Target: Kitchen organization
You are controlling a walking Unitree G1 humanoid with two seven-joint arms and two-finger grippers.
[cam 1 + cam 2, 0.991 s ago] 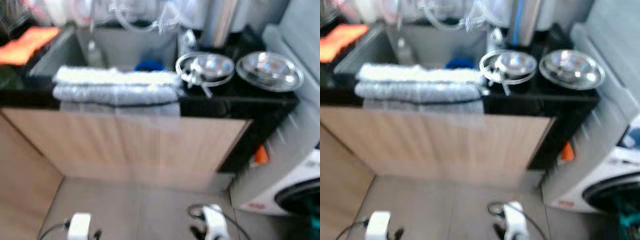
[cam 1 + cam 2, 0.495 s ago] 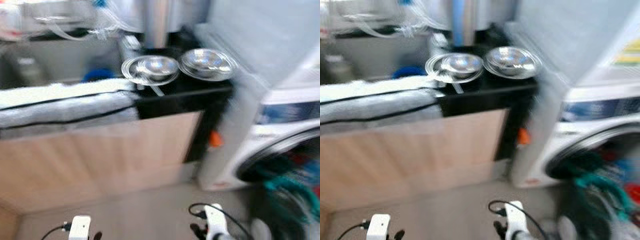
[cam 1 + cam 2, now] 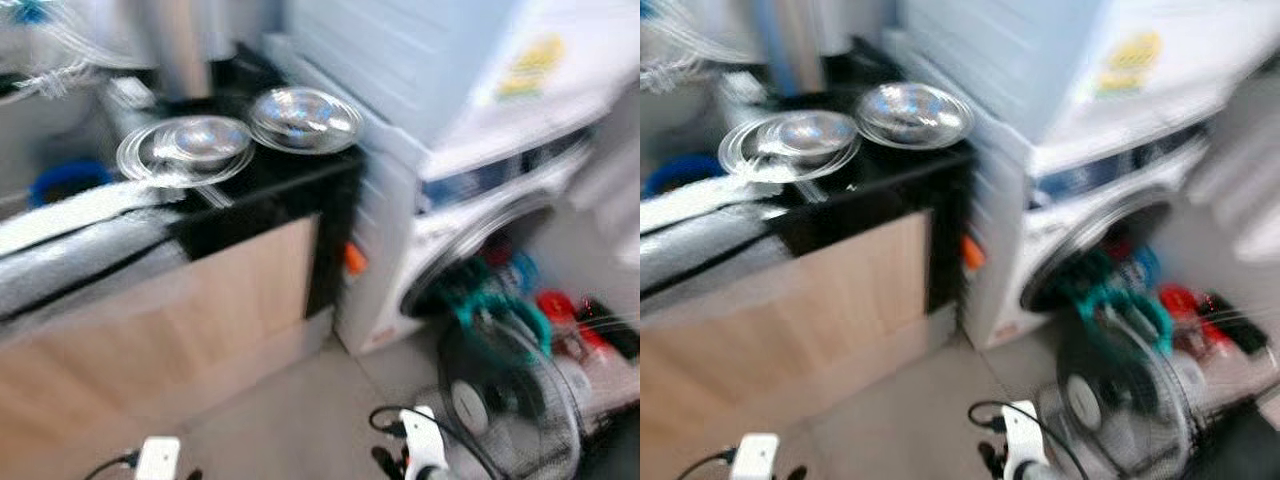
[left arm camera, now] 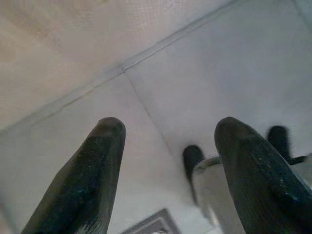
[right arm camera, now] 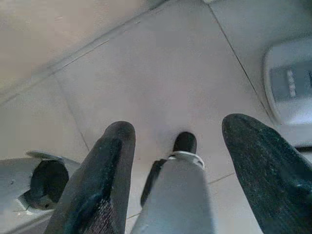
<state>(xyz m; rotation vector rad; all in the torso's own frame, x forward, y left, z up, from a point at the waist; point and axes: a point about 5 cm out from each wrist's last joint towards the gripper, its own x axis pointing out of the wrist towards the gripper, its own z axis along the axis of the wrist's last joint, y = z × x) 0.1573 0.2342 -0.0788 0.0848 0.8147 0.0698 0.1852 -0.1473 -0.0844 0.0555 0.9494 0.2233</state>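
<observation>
Two shiny steel bowls (image 3: 305, 118) and (image 3: 187, 148) sit side by side on the black counter (image 3: 255, 190) left of the washing machine (image 3: 470, 230), while left gripper (image 4: 168, 146) and right gripper (image 5: 180, 146) hang spread, empty, above floor tiles (image 5: 161, 83).

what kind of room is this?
Likely a home kitchen with a laundry corner: steel bowls on a black countertop, a front-loading washing machine beside it, a floor fan nearby.

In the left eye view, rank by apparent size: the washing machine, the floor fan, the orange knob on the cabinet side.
1. Washing machine, largest.
2. Floor fan, though it stands nearer the camera, which enlarges it.
3. Orange knob, smallest by far.
</observation>
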